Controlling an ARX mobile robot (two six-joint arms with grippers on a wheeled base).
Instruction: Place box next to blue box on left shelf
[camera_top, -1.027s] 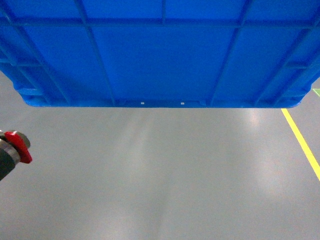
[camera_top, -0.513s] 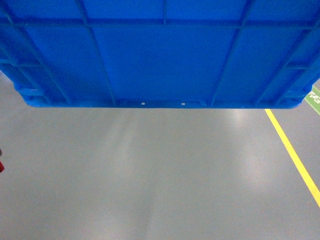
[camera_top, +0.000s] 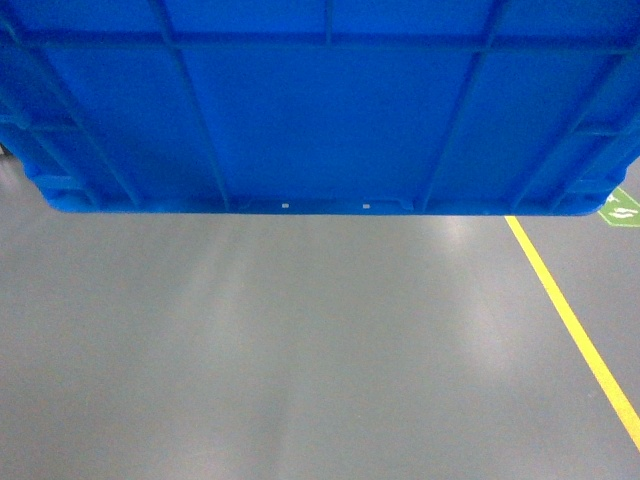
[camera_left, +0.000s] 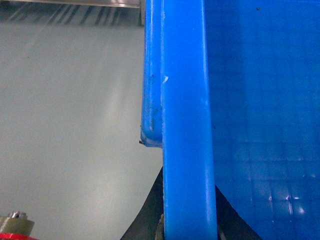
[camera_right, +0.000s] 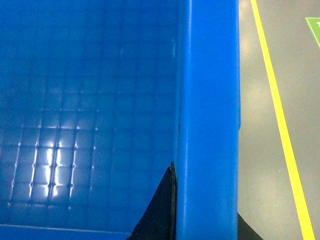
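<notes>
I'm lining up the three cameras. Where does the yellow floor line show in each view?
Head: yellow floor line runs diagonally down the right side, below the blue crate.
Left wrist: not in view; the crate's rim and grey floor are.
Right wrist: along the right edge, just outside the crate rim.
Shared landmark: the blue crate.

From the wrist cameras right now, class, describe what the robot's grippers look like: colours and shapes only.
Little shows. The left gripper appears as black wedge-shaped fingers tapering upward. The right gripper shows the same black, pointed fingers. No cables are visible.
</notes>
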